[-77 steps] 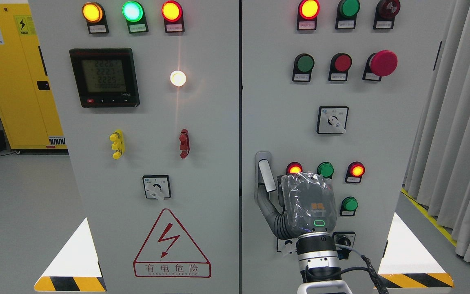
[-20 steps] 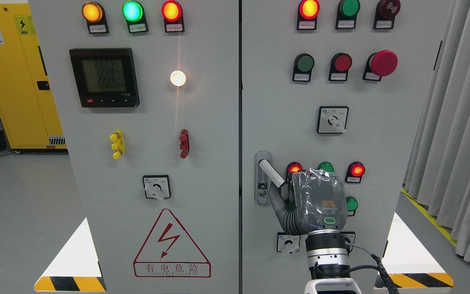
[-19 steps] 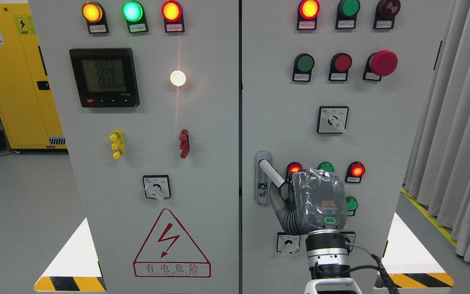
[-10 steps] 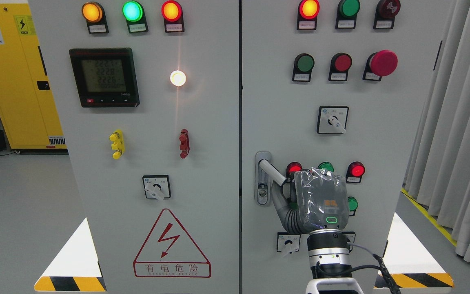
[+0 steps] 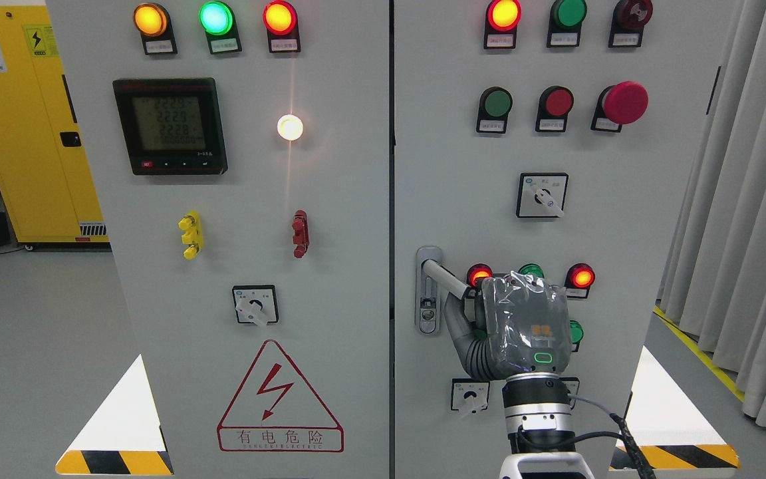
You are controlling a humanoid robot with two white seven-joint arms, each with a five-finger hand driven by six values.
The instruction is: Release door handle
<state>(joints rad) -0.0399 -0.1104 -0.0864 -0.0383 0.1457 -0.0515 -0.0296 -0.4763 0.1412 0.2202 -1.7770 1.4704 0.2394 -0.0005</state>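
The silver door handle sits on its grey lock plate at the left edge of the right cabinet door. The lever is swung out, pointing right and slightly down from its pivot. My right hand, wrapped in clear plastic, comes up from the bottom edge and covers the lever's free end. Its thumb curls under the lever and the other fingers are hidden behind the hand's back. The hand is shut on the handle. The left arm is out of view.
The right door carries indicator lamps, push buttons, a red mushroom stop button and rotary switches around the hand. The left door has a meter and a hazard sign. A yellow cabinet stands far left, grey curtains right.
The lever has swung from hanging down along its plate to pointing right, baring the keyhole. My right hand moved right with it and kept its hold.
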